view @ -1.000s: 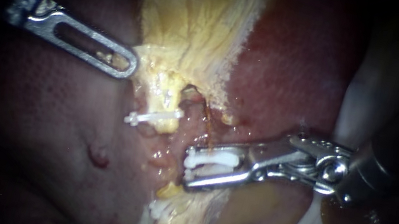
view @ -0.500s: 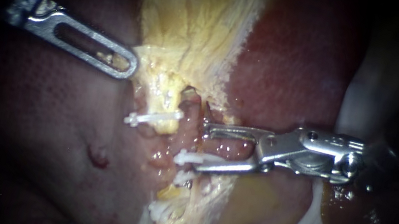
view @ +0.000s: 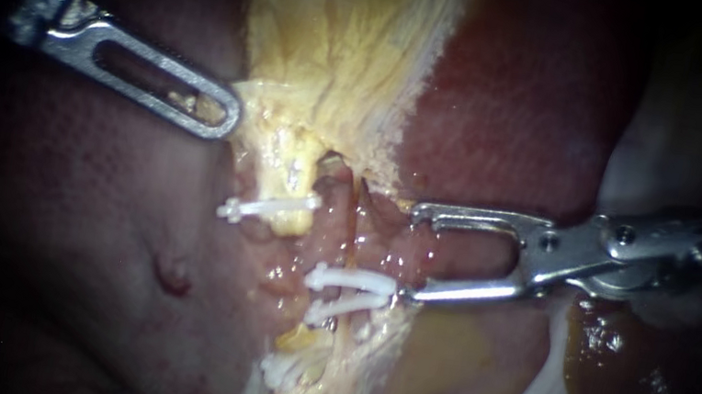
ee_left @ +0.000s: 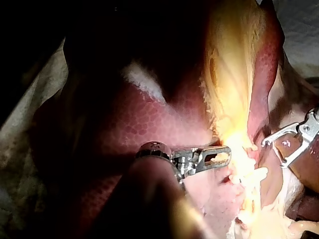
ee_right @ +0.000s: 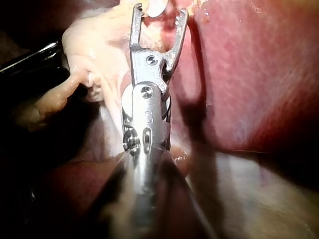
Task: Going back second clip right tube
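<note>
Two instruments work over the liver (view: 522,111), which fills the endoscope view and lies all around the right tube (view: 333,222). A broad band of yellow tissue (view: 345,48) runs up and away from the right tube's upper end.

My right instrument (view: 410,250) comes in from beyond the right tube's right side. Its jaws are wide open and hold nothing. Both jaw tips point at the tube, the upper one just short of it. In the right wrist view the same open jaws (ee_right: 160,11) show a clear gap.

My left instrument (view: 220,112) sits above and to the left of the right tube. Its slotted jaws are closed on the edge of the yellow tissue, and scraps of it show through the slot.

The white clip (view: 353,279) lies across the right tube's lower part as two bars. They meet at the end that touches the right instrument's lower jaw tip. I cannot tell if they are one clip or two. A thinner clip (view: 271,206) sits just left of the right tube, on its neighbour.
</note>
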Robot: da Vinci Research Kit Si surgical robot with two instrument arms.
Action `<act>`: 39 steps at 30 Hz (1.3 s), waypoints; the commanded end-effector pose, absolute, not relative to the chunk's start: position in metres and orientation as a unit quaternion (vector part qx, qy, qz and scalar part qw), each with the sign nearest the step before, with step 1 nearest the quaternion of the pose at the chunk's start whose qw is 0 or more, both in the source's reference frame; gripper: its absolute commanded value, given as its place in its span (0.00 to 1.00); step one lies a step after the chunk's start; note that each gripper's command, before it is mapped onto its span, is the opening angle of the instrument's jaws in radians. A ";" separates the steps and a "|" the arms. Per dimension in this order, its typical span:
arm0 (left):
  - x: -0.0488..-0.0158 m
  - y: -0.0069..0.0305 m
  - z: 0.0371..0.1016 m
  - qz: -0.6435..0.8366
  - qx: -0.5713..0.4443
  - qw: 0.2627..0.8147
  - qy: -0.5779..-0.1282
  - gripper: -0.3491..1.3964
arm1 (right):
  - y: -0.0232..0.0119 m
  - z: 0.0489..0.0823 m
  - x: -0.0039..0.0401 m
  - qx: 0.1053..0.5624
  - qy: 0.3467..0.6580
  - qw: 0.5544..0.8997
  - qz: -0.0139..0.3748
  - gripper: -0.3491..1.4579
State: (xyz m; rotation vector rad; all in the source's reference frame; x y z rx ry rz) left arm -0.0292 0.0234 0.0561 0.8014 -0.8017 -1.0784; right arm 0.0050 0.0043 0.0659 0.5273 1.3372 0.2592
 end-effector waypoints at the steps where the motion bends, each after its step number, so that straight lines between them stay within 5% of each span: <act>1: -0.0293 0.0234 0.0562 -0.486 0.361 0.709 -0.361 0.00 | 0.0044 0.0657 0.0047 0.238 0.611 0.746 0.116 0.47; 39: -0.0351 0.0219 0.0629 -0.472 0.367 0.724 -0.345 0.00 | 0.0047 0.0640 0.0033 0.227 0.591 0.768 0.093 0.47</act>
